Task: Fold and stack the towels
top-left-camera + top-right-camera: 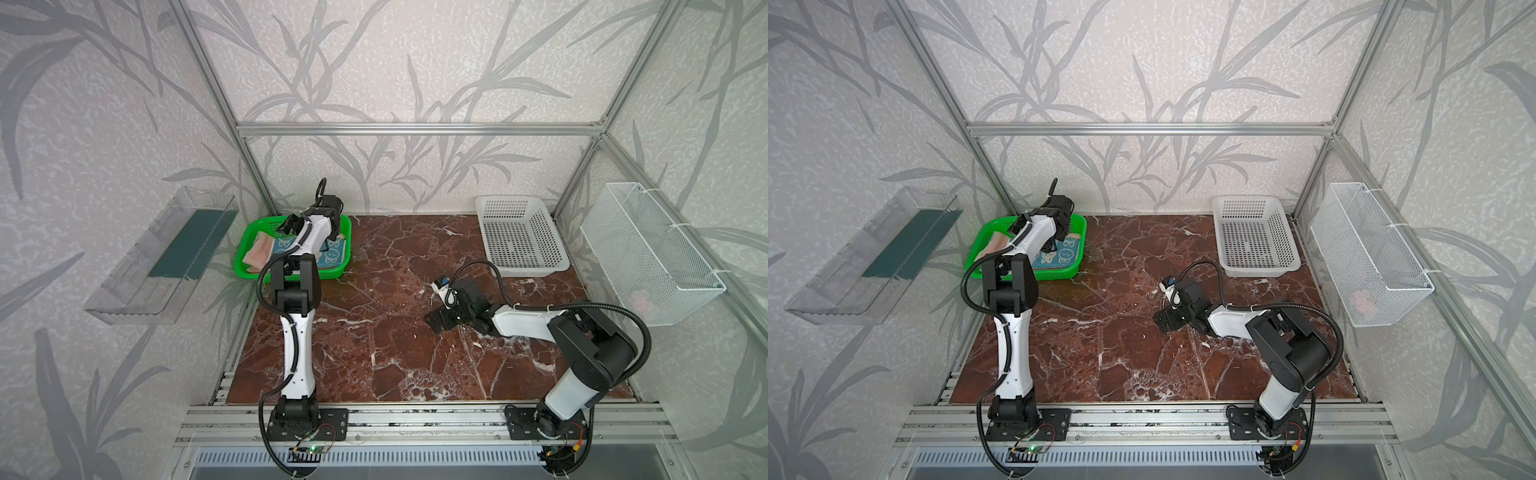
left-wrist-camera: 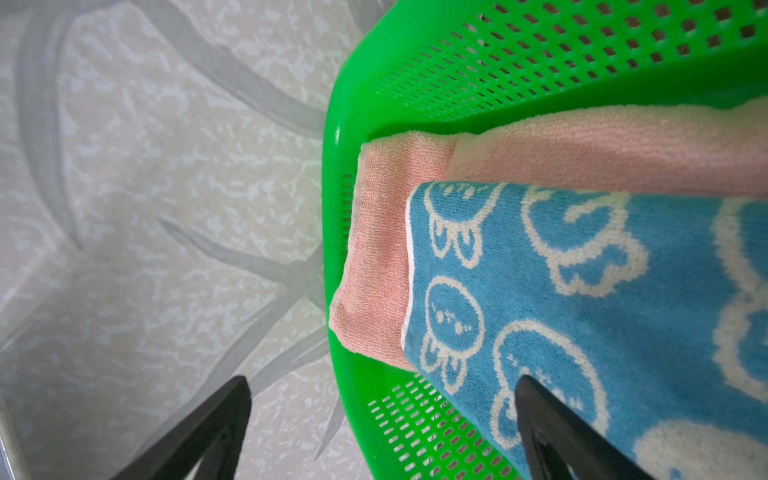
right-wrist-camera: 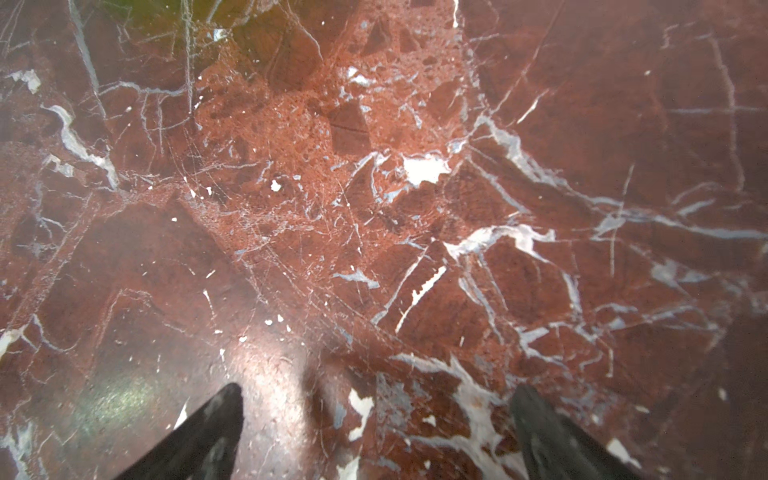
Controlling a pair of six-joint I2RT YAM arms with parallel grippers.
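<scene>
A pink towel lies folded in the green basket at the back left. On top of it rests a teal towel with white cartoon faces. In the left wrist view the pink towel sticks out past the edge of the teal towel, inside the green basket. My left gripper hovers open over the middle of the basket and holds nothing. My right gripper is open and empty, low over bare marble.
A white perforated basket stands at the back right of the red marble table. A white wire basket hangs on the right wall. A clear shelf is fixed to the left wall.
</scene>
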